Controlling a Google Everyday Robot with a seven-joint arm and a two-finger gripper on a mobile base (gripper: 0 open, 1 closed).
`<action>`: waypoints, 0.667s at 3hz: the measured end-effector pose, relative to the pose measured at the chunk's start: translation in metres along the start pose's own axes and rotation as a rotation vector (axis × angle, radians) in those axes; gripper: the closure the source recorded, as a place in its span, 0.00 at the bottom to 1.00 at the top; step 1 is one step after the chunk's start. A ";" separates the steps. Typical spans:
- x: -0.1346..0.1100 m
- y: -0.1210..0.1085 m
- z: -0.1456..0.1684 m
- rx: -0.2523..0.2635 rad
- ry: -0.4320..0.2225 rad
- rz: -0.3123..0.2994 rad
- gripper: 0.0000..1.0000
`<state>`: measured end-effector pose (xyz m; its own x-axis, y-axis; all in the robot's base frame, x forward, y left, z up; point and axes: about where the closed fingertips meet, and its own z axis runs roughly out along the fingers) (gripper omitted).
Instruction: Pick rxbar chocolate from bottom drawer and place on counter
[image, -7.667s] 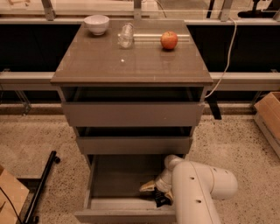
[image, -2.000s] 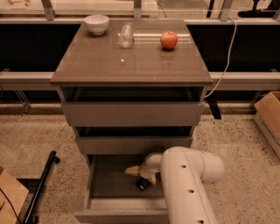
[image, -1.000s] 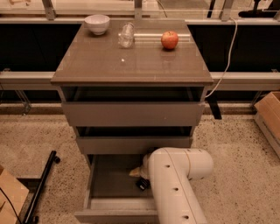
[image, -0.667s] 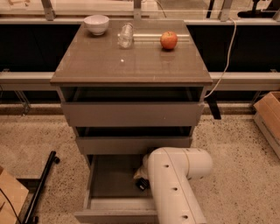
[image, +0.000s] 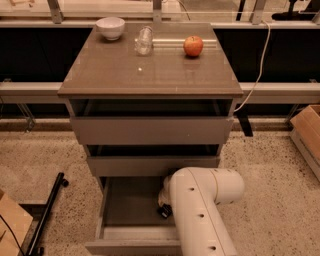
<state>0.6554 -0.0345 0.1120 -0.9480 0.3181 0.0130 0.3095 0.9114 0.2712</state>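
Note:
The bottom drawer (image: 129, 206) stands pulled open below two shallower drawers. My white arm (image: 200, 210) reaches down into its right half. My gripper (image: 163, 206) sits low inside the drawer at the arm's left edge, almost wholly hidden by the arm. A small dark piece (image: 164, 212) peeks out there; I cannot tell if it is the rxbar chocolate or part of the gripper. The bar is otherwise hidden. The counter (image: 150, 75) is the glossy grey-brown top of the cabinet.
On the counter stand a white bowl (image: 110, 27) at the back left, a clear glass (image: 143, 41) and a red-orange apple (image: 193, 46). Both upper drawers (image: 150, 131) are slightly open. Cardboard boxes (image: 307, 132) sit at the right and lower left; a black pole (image: 47, 215) lies on the floor.
My arm has swung left inside the bottom drawer and now covers the gripper, whose tan body showed earlier. The things on the counter have not moved.

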 end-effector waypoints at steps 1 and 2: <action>0.000 0.001 -0.002 0.000 0.000 0.000 1.00; 0.000 0.001 -0.003 0.000 0.000 0.000 1.00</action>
<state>0.6554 -0.0345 0.1150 -0.9480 0.3181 0.0131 0.3096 0.9114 0.2712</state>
